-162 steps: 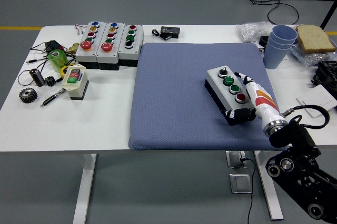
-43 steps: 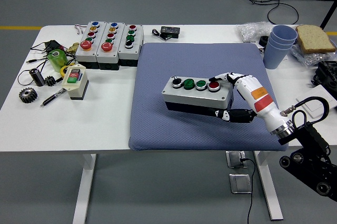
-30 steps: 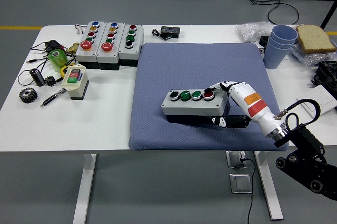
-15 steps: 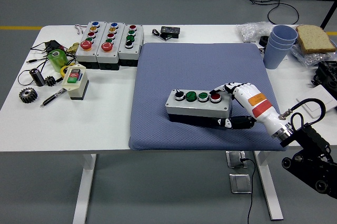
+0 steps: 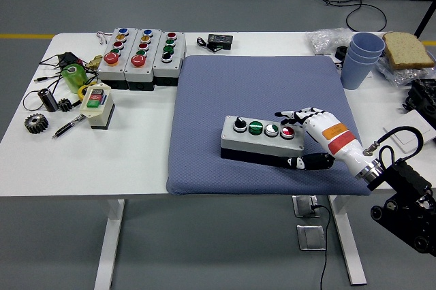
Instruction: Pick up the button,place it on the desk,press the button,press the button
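A grey button box (image 5: 259, 141) with a black knob, two green buttons and a red button lies flat on the blue mat (image 5: 259, 86), toward its front middle. My right hand (image 5: 286, 139) comes in from the lower right and grips the box's right end. Its fingers (image 5: 294, 114) are spread over the top by the red button. Its thumb (image 5: 305, 162) lies along the box's front side. The left arm is out of view.
Three button boxes (image 5: 141, 55) stand at the back left, with a small switch box (image 5: 97, 105), gears (image 5: 35, 123), a green roll (image 5: 71, 75) and wires nearby. Blue cups (image 5: 361, 58), bread (image 5: 407, 48) and plastic bags sit at the back right. A black device (image 5: 219, 40) lies behind the mat.
My right hand turned the box from the mat's right edge toward the middle, and in the last half second slid it slightly right and toward the front.
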